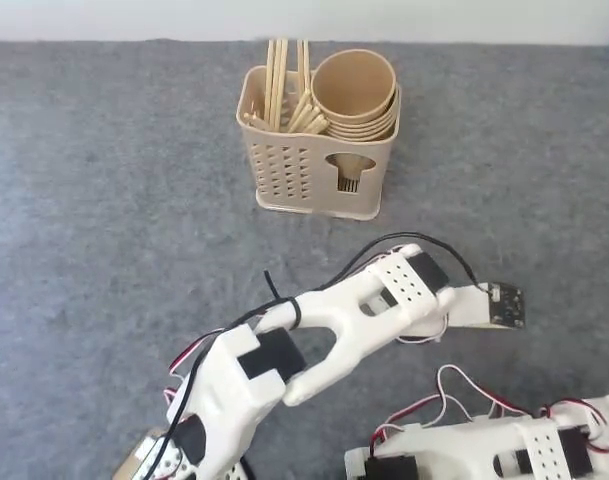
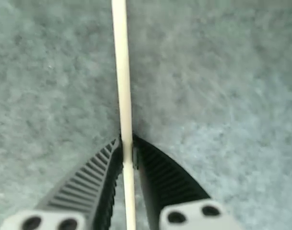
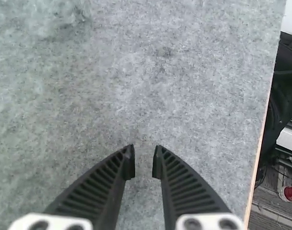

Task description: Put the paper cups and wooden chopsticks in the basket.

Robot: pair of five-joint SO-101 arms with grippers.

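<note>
Basket (image 1: 304, 165) and arms alike are being carried by a grey felt cover (image 1: 104, 200) spread over the table. A white arm (image 1: 324, 320) is being held stretched low across the felt, and a second arm (image 1: 504, 450) is being held folded beside it. The beige, perforated basket is being shown upright, well ahead of both. A stack of paper cups (image 1: 354, 85) is being held mouth up in one side of it. A bundle of wooden chopsticks (image 1: 284, 80) is being held on end in the other side, right beside the cups. A single chopstick (image 2: 121, 72) is being gripped by the left gripper (image 2: 128, 143). Its jaws are being pressed tight against the stick, which is being carried straight out ahead of the tips, over the felt. The right gripper (image 3: 143, 158) is being held over the felt, its jaws parted by a narrow slit with nothing between them.
</note>
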